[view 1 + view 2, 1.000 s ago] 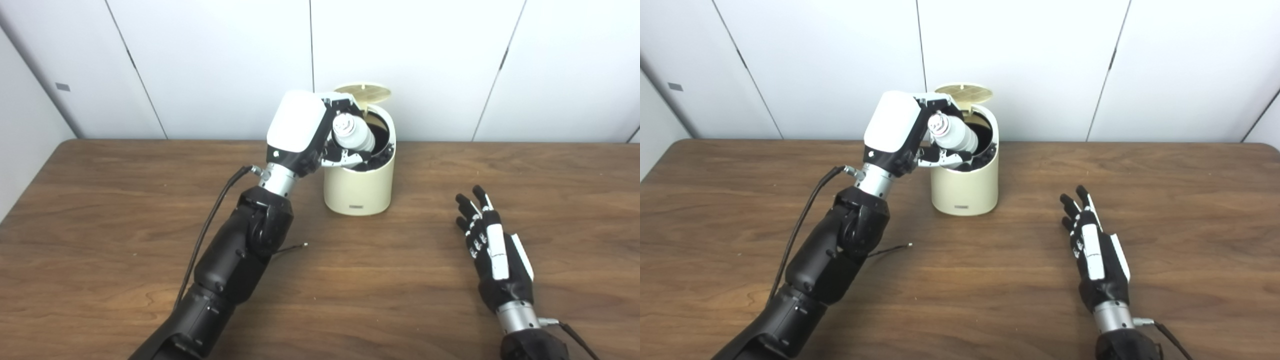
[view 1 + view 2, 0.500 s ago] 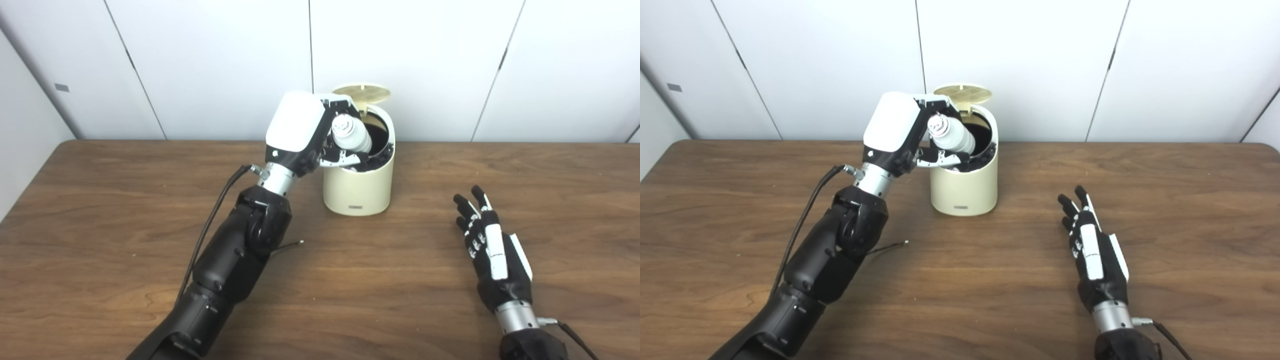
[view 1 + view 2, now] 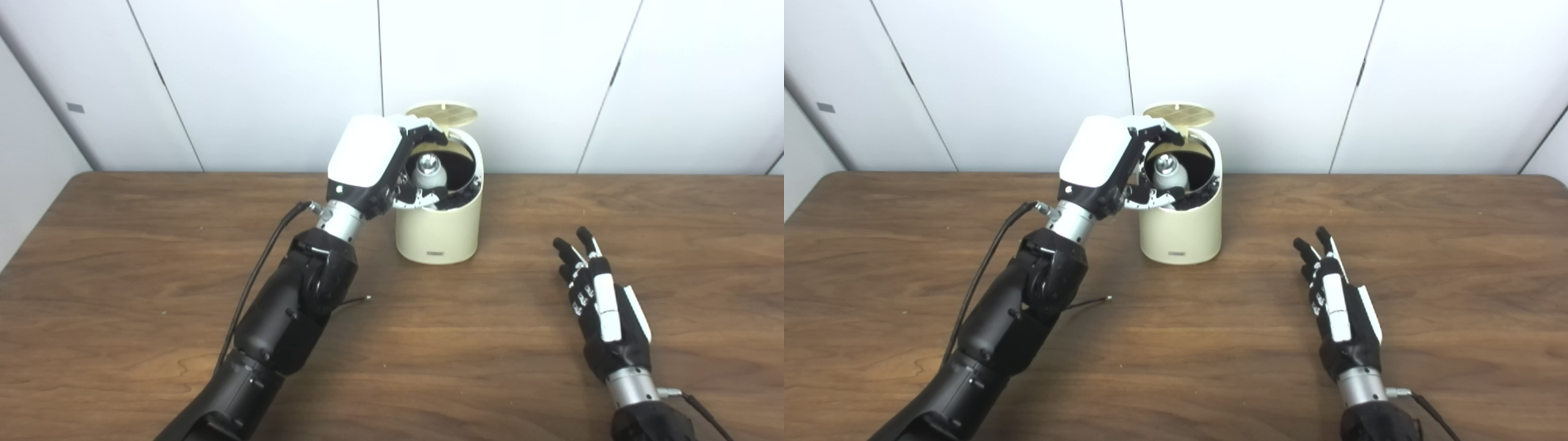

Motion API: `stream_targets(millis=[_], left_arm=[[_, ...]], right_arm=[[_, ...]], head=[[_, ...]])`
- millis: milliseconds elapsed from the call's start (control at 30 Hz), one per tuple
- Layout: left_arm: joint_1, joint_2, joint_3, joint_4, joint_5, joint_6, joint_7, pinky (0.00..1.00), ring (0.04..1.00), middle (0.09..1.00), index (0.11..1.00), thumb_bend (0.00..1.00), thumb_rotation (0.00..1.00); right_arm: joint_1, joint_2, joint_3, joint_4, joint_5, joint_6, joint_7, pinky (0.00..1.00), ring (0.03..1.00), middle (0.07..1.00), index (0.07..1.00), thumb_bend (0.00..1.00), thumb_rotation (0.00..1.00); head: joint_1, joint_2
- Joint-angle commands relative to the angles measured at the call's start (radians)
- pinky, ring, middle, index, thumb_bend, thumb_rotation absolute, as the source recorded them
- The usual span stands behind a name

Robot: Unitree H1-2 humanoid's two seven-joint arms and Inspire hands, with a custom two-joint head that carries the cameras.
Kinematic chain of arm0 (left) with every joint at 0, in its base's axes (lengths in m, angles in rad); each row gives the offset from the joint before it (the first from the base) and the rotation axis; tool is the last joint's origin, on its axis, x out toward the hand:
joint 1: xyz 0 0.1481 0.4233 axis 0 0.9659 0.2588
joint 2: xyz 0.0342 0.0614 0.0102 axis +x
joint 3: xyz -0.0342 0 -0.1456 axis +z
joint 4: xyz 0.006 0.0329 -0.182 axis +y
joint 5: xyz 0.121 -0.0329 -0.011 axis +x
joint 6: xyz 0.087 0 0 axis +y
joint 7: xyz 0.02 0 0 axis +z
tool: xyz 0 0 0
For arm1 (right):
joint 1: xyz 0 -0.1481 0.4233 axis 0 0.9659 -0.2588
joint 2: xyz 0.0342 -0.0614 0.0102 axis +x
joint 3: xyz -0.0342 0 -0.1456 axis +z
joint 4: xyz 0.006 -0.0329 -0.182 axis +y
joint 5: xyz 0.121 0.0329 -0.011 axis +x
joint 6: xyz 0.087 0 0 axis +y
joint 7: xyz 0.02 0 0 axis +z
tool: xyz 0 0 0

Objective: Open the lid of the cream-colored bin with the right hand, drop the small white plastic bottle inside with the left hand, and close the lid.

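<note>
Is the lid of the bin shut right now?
No, the lid stands tipped up at the back of the cream bin, and the white bottle shows inside the open top.

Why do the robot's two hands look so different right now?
The left hand is raised at the mouth of the bin, above the white bottle there; the right hand lies low over the table. The left hand's fingers curl over the rim; the right hand's stretch flat. Both have black fingers and white backs.

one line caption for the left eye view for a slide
Left hand drops white bottle into open cream bin.
</note>
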Motion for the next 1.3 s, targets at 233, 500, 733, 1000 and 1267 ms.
stream_targets(millis=[233,500,733,1000,1267], left_arm=[[-0.043,-0.002,0.02,-0.025,-0.041,-0.026,0.016,0.52,0.575,0.59,0.571,0.89,0.01],[-0.013,-0.027,0.074,-0.055,-0.145,-0.093,0.067,0.38,0.411,0.525,0.487,0.49,0.0],[0.043,-0.038,0.158,-0.156,-0.29,-0.109,0.037,0.35,0.415,0.521,0.467,0.47,0.0],[0.144,-0.051,0.297,-0.332,-0.517,0.022,-0.05,0.32,0.435,0.509,0.484,0.48,0.0],[0.287,-0.074,0.393,-0.519,-0.67,0.222,-0.115,0.41,0.488,0.486,0.499,0.52,0.0]], right_arm=[[-0.009,0.003,-0.002,0.021,0.007,-0.028,0.007,0.99,0.974,0.91,0.996,0.62,0.93],[-0.007,-0.001,-0.006,0.028,0.014,-0.036,0.012,1.0,0.978,0.912,0.995,0.63,0.92],[-0.004,-0.002,-0.006,0.023,0.01,-0.03,0.006,0.99,0.975,0.908,0.995,0.62,0.93],[-0.001,-0.002,-0.01,0.007,0.014,-0.033,0.005,0.98,0.974,0.918,0.993,0.62,0.93],[-0.002,-0.007,-0.017,-0.073,0.025,-0.025,0.003,0.93,0.969,0.943,0.963,0.63,0.95]], head=[[0.003,0.0],[0.004,-0.012],[0.005,-0.007],[0.001,-0.006],[-0.007,-0.007]])
